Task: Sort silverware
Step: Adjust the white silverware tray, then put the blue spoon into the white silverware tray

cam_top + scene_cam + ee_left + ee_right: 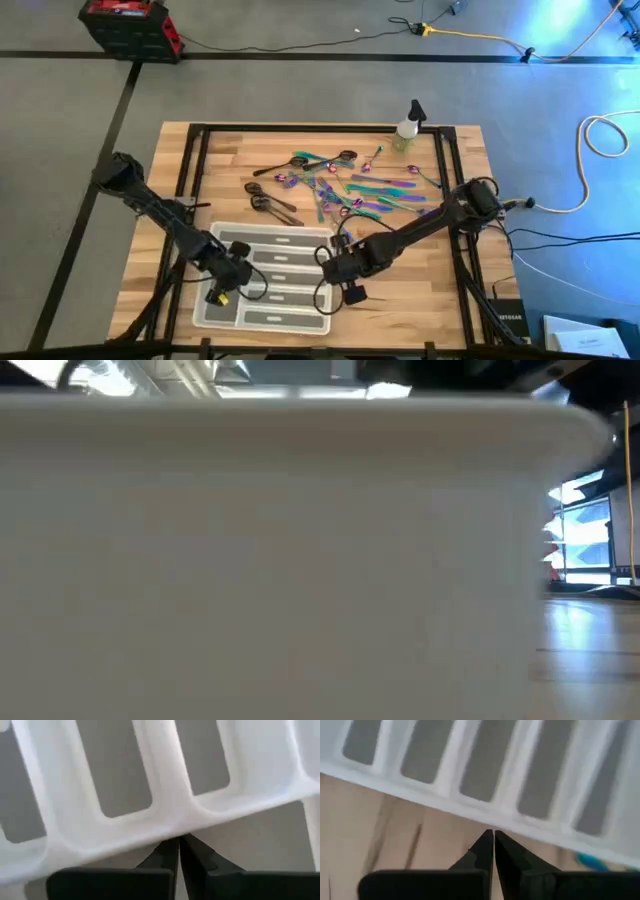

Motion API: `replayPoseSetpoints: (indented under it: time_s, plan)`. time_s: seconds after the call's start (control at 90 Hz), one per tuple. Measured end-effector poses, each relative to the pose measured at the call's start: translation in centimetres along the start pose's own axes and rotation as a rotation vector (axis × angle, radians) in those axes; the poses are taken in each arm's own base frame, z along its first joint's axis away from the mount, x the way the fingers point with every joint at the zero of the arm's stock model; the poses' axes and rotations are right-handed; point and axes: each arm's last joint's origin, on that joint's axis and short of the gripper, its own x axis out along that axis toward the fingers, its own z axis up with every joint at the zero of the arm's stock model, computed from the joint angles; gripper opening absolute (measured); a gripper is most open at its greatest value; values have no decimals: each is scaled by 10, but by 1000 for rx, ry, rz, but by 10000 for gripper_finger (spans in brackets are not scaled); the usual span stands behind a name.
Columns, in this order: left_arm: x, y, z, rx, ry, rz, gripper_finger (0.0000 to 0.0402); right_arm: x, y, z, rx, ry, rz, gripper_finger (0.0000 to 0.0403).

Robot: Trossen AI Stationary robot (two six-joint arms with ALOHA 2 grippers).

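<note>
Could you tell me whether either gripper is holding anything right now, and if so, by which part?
The left gripper is shut at the inner divider of the white tray, beside its long left compartment; the right gripper is shut empty just outside its right edge. No silverware is held.

No text, label, brand, number or sign can be read in any view except the brand name NETGEAR at the counter's (440,300) near right corner.
</note>
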Motion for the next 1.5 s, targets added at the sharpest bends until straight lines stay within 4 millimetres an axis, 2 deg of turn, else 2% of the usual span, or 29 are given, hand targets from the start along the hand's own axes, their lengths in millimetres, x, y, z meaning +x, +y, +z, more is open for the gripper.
replayPoseSetpoints:
  time_s: [0.3,0.4,0.478,0.678,0.811,0.956,1.067,1.156,1.333,1.5]
  plan:
    - [0,7,10,7,-64,-19,0,-63,0,-16,64,-14,-205,0]
    - [-1,7,9,7,-61,-21,0,-78,-5,-23,112,-10,-271,0]
    - [-1,5,9,0,-59,-27,0,-82,-9,-28,135,-10,-296,0]
    - [-4,-6,9,-49,-37,-92,0,-68,-25,-43,144,3,-353,6]
    - [-19,-25,29,50,-142,-79,0,-52,-54,-55,193,-40,-386,20]
    - [-43,-42,51,148,-285,-30,0,-43,-87,-61,270,-150,-270,52]
    - [-61,-42,58,144,-381,18,0,-38,-103,-67,333,-135,-246,79]
    - [-69,-43,60,193,-463,124,0,-33,-105,-73,390,-137,-246,91]
    - [-74,-42,69,297,-586,324,0,-23,-111,-66,436,-228,-246,95]
    - [-65,-36,68,316,-673,346,0,-15,-139,-63,478,-234,-292,95]
